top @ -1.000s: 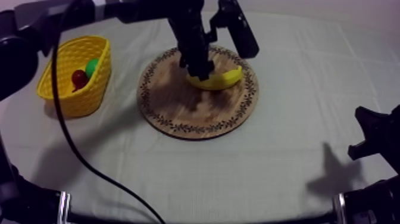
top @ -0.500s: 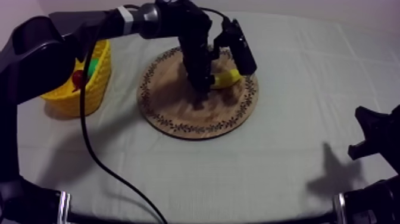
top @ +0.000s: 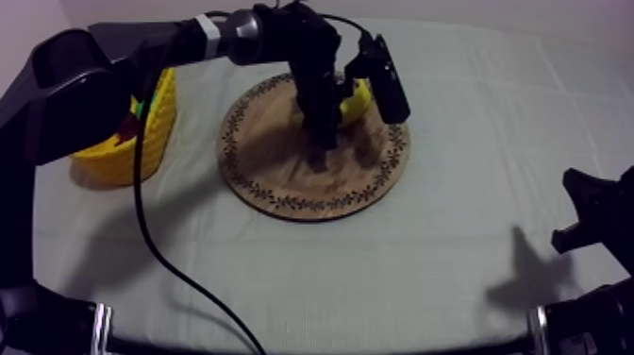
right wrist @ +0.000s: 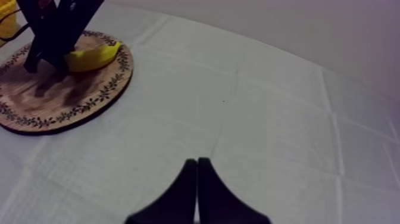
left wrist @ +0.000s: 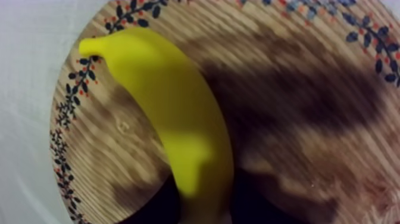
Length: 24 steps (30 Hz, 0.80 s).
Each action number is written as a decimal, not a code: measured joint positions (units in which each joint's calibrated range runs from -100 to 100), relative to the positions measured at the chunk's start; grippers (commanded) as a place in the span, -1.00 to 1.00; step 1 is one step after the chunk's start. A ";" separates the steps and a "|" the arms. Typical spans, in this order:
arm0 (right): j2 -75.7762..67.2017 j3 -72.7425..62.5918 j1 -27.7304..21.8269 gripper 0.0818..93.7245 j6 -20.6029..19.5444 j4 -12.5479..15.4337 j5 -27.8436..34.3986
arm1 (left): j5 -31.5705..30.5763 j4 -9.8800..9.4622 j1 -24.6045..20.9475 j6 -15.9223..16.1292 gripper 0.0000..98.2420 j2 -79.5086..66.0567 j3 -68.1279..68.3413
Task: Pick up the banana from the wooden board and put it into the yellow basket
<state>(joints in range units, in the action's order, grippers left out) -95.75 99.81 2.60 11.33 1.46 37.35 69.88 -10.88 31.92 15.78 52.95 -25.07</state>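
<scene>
The yellow banana [top: 357, 101] is at the far right part of the round wooden board [top: 283, 165], held by my left gripper [top: 323, 132], which reaches in from the upper left. In the left wrist view the banana [left wrist: 172, 119] runs out from between my dark fingers, over the board [left wrist: 333, 71] and its patterned rim. The right wrist view shows the banana [right wrist: 95, 55] in the left gripper [right wrist: 46, 59] near the board's [right wrist: 53, 101] far edge. The yellow basket [top: 151, 132] stands left of the board, partly hidden by my left arm. My right gripper [top: 585, 217] rests low at the right, fingers together [right wrist: 197, 167].
A bit of red and green toy fruit [top: 138, 106] peeks from the basket behind the arm. A corner of the basket [right wrist: 6, 18] lies beyond the board in the right wrist view. Bare cloth stretches across the front and right of the table.
The banana has shifted from the board's middle right toward its far edge, and my left gripper has come down to it. My left arm now covers more of the basket. The right arm has not moved.
</scene>
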 measured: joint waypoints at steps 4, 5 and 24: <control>0.00 0.00 0.00 -0.99 0.00 0.00 0.00 | 0.80 0.11 -0.12 0.00 -0.54 -0.38 -0.45; 0.00 0.00 0.00 -0.99 0.00 0.00 0.00 | 0.96 0.18 -0.25 0.00 -0.54 -0.67 -0.53; 0.00 0.00 0.00 -0.99 0.03 0.00 -0.11 | 5.22 2.84 -6.02 1.66 -0.41 -22.77 10.95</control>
<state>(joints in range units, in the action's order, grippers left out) -95.75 99.81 2.60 11.36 1.46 37.24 75.10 -8.04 25.90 17.44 30.18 -14.12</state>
